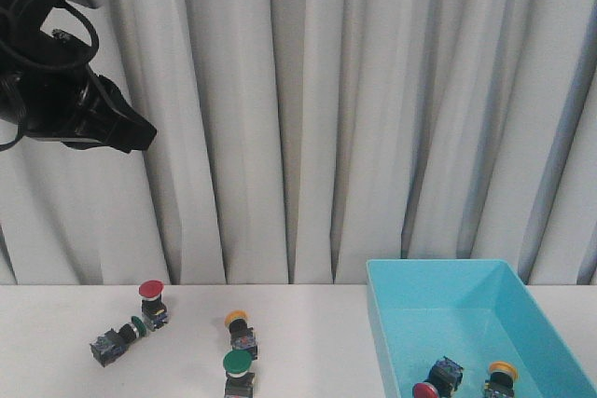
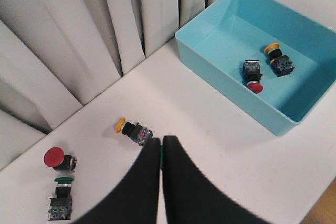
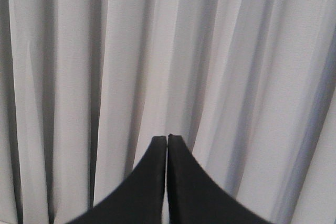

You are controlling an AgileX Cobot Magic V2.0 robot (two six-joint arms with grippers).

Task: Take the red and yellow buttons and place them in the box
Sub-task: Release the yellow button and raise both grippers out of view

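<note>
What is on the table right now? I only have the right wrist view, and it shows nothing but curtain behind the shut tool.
Observer: The box sits at the table's right side and already holds one boxed red button and one boxed yellow button.
Operator: Which ones are still left to pick?
Observer: A loose red button and a loose yellow button lie on the table left of the box, with two green buttons among them.
</note>
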